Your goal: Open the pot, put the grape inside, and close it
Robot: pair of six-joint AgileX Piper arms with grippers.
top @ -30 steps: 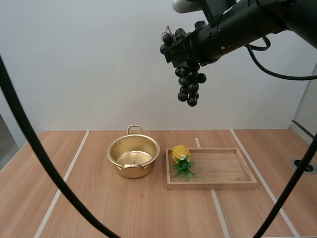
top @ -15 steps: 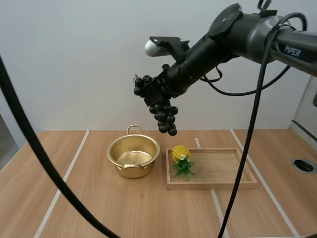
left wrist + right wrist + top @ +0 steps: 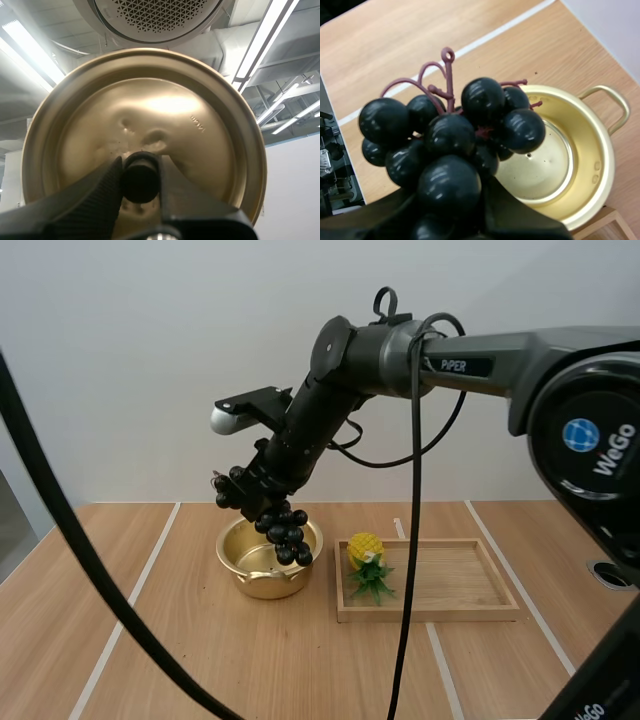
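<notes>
Table (image 3: pixel 200 660): bears an open gold pot (image 3: pixel 262 585) and a wooden tray (image 3: pixel 430 612) holding a toy pineapple (image 3: pixel 365 552).
Grapes (image 3: pixel 285 530): clamped in the right gripper (image 3: pixel 265 490), hanging just over the pot's mouth.
Lid (image 3: pixel 165 110): left gripper (image 3: pixel 141 170) pinches its black knob (image 3: pixel 141 182).
Pot floor: bare beneath the grapes, right wrist view.

The golden metal pot (image 3: pixel 262 585) with loop handles stands upright and open on the table (image 3: pixel 200 660). The bunch of glossy black grapes (image 3: pixel 272 512) on a reddish stem hangs over its mouth, the lowest berries at the rim. The round golden lid (image 3: pixel 165 115) is held by its black knob (image 3: pixel 141 179).
</notes>
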